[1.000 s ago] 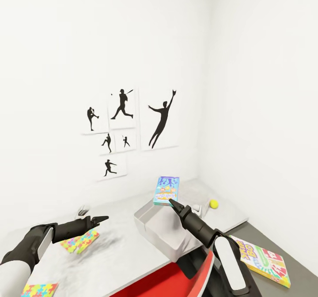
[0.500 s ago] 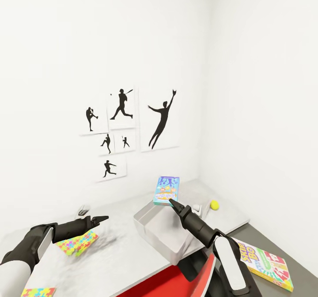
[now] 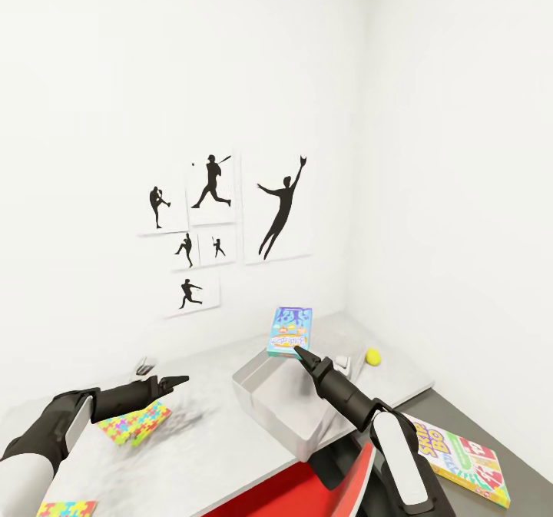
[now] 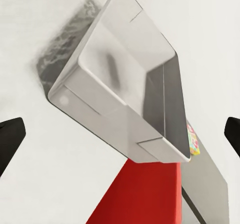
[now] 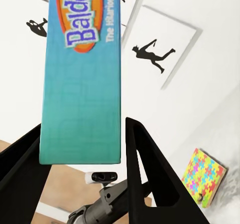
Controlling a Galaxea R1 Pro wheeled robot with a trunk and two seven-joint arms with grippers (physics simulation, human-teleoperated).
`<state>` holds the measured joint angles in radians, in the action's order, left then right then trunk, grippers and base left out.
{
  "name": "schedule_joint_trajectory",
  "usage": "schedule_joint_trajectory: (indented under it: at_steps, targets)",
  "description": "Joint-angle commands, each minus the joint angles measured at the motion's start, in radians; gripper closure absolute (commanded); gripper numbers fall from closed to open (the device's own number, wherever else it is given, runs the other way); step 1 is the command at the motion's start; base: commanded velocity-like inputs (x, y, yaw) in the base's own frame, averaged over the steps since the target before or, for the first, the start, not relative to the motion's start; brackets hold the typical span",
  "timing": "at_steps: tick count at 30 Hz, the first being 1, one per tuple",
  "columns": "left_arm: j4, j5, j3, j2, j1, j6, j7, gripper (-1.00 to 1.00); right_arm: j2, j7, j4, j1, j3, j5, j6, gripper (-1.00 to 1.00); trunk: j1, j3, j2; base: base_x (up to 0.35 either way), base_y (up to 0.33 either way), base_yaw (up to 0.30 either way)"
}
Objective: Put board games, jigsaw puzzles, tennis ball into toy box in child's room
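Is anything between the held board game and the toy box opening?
Nothing visible. The right gripper holds the board game upright over the toy box, whose inside looks empty beneath it.

1. I see the blue-purple board game (image 3: 289, 331) held upright above the toy box's far end; its teal edge (image 5: 81, 84) faces my right wrist camera.
2. The light-grey toy box (image 3: 265, 405) sits empty on the white table (image 3: 207, 448).
3. One jigsaw puzzle (image 3: 135, 422) lies left of the box, another (image 3: 65, 508) nearer me.
4. The tennis ball (image 3: 372, 356) rests by the far right corner.
5. A yellow-red board game (image 3: 459, 455) lies flat at lower right.
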<state>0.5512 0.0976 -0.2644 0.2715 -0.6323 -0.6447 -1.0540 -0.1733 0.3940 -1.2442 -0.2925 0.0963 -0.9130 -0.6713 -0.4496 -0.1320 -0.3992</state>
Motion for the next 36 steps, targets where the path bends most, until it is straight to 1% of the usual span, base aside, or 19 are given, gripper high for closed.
schedule_joint_trajectory:
  at_steps: [1, 19, 27, 29, 31, 33, 34, 36]
  targets:
    - [-0.001, 0.004, -0.001, 0.0, 0.0, -0.007, -0.001, -1.0, -0.001, 0.002, 0.0, -0.001, 0.003, -0.003, -0.008, 1.0, 0.0, 0.0, -0.001, 0.0, 0.0, 0.0]
    - [-0.001, 0.004, -0.001, 0.001, 0.0, -0.007, -0.002, -1.0, -0.001, 0.001, 0.0, -0.001, 0.002, -0.002, -0.009, 1.0, 0.0, 0.0, -0.001, 0.0, 0.0, 0.0]
    - [-0.001, 0.004, 0.0, 0.001, 0.0, -0.007, -0.005, -1.0, -0.001, -0.015, 0.002, -0.007, 0.005, 0.003, -0.016, 1.0, 0.0, 0.0, -0.001, 0.0, 0.0, 0.0]
    - [-0.001, 0.004, 0.0, 0.002, 0.0, -0.007, -0.005, -1.0, -0.001, -0.024, 0.0, -0.023, 0.006, 0.004, -0.02, 1.0, 0.0, 0.0, -0.001, 0.0, 0.0, 0.0]
    - [-0.001, 0.004, 0.0, 0.002, 0.0, -0.007, -0.005, -1.0, -0.001, -0.039, -0.008, -0.057, 0.006, 0.001, -0.039, 1.0, 0.0, 0.0, -0.001, 0.0, 0.0, 0.0]
    - [-0.001, 0.004, 0.0, 0.002, 0.0, -0.007, -0.005, -1.0, -0.001, -0.071, -0.03, -0.109, 0.008, 0.0, -0.108, 1.0, 0.0, 0.0, -0.001, 0.0, 0.0, 0.0]
    - [-0.001, 0.004, 0.0, 0.002, 0.0, -0.007, -0.005, -1.0, -0.001, -0.082, -0.034, -0.122, 0.009, 0.0, -0.128, 1.0, 0.0, 0.0, -0.001, 0.0, 0.0, 0.0]
    - [-0.001, 0.004, 0.001, 0.002, 0.0, -0.007, -0.006, -1.0, -0.001, -0.139, -0.043, -0.174, 0.012, -0.001, -0.188, 1.0, 0.0, 0.0, -0.001, 0.0, 0.0, 0.0]
